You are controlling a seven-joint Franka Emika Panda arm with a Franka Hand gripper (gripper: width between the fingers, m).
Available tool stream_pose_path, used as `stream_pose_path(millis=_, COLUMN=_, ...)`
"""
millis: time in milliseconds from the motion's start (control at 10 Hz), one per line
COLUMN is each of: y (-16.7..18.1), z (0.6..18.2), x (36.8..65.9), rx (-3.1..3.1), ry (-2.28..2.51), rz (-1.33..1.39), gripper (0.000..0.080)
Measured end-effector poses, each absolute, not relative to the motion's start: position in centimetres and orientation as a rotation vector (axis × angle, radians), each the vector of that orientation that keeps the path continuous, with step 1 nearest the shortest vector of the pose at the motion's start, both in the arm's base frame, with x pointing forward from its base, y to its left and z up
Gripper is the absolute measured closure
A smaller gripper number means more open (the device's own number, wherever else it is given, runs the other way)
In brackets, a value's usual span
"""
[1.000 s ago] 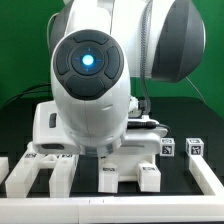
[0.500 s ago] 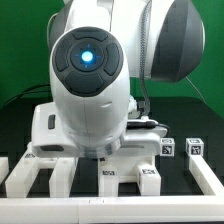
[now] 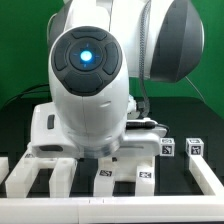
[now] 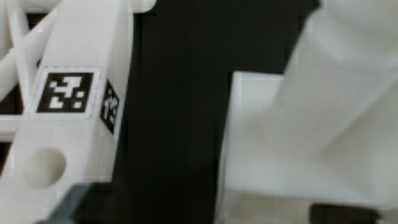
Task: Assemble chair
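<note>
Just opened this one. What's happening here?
The robot arm is bent low over the white chair parts spread on the black table. Its own body hides the gripper from the exterior view, so a grip cannot be confirmed. The wrist view looks closely at a tagged white part with a hole in it. No finished chair is visible.

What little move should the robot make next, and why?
Probably a slow lift straight up. The arm hangs low over the white chair parts, and the wrist view shows a tagged white bar very close by. Sliding sideways from here might knock the pieces out of place.
</note>
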State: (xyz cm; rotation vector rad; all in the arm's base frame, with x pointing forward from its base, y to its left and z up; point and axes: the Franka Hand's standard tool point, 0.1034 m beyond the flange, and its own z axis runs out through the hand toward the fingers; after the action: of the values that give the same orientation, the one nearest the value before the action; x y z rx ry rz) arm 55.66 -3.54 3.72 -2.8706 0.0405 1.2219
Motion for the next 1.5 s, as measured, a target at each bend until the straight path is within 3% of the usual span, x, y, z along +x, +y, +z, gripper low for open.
stream_pose_path(millis=300, y=-3.6, z=3.7, x=55.7, rx=-2.87, ry=0.042, rz=1.222, gripper=0.0153)
stream_pose_path(millis=1000, y=-3.8, z=3.8, x=55.8, rx=-2.872, ry=0.046, rz=1.217, gripper=0.0151)
stream_pose_path(millis=1300, y=-4.9, z=5.1, x=57.5, rx=-2.89, ry=0.06, rz=1.156, gripper=0.0151)
stream_pose_path(millis=1500, y=-5.3, z=7.0, x=58.8, rx=-2.916, ry=0.055, rz=1.076, gripper=0.0151)
